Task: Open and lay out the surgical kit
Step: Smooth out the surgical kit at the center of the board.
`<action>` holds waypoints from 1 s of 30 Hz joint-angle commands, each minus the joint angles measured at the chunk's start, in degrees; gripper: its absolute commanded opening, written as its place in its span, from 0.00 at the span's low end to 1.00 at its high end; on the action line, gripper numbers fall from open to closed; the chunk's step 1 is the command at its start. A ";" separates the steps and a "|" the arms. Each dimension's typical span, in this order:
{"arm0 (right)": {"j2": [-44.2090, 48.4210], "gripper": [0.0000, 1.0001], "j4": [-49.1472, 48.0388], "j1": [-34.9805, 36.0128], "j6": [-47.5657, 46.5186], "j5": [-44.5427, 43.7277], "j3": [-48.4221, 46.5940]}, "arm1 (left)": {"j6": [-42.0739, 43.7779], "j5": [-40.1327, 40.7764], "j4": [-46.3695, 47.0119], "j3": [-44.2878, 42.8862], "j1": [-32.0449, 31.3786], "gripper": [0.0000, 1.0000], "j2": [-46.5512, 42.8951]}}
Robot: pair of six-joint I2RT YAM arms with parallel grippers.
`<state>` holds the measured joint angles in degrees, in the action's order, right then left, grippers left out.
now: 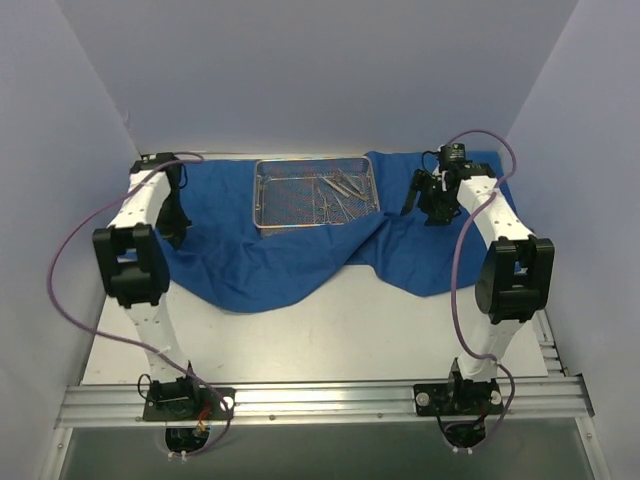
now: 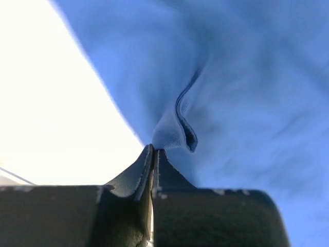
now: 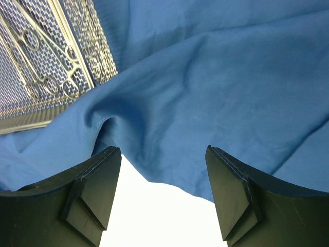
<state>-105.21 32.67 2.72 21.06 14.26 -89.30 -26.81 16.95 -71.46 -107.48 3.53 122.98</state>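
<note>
The royal-blue cloth wrap (image 1: 260,265) lies opened out across the back of the table, with its front edge rumpled. The silver wire-mesh tray (image 1: 270,205) sits on it at the back centre and holds several slim steel instruments (image 1: 343,190). My left gripper (image 1: 178,232) is at the cloth's left edge, shut (image 2: 154,150) on a pinched fold of the cloth (image 2: 172,135). My right gripper (image 1: 425,205) is open (image 3: 163,154) above the cloth, right of the tray (image 3: 97,56). The instruments' ring handles (image 3: 38,62) show in the right wrist view.
The white tabletop (image 1: 330,320) lies bare in front of the cloth and shows in both wrist views (image 2: 51,103) (image 3: 154,216). Pale enclosure walls (image 1: 60,150) stand on three sides. A metal rail (image 1: 320,398) carries the arm bases at the near edge.
</note>
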 commanded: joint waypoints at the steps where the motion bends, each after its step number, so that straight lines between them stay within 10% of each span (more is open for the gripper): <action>1: -0.61 0.68 0.56 1.32 1.35 2.26 1.23 | -3.59 1.07 -0.43 11.97 3.05 0.02 -17.81; 12: -2.37 0.68 3.28 5.28 2.85 4.20 1.59 | -2.55 -3.33 -1.48 38.40 32.93 0.03 -48.18; 21: -0.26 0.71 9.60 2.47 2.41 -3.53 1.84 | 1.93 -13.67 4.22 33.65 31.90 0.77 -44.50; 30: 2.20 0.72 12.25 -7.46 -0.40 -15.91 7.20 | 2.47 -27.58 18.37 32.87 15.23 0.77 -36.34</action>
<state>-106.37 40.73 -2.11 22.24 5.30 -83.72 -24.49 -4.03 -60.38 -71.64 24.51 82.81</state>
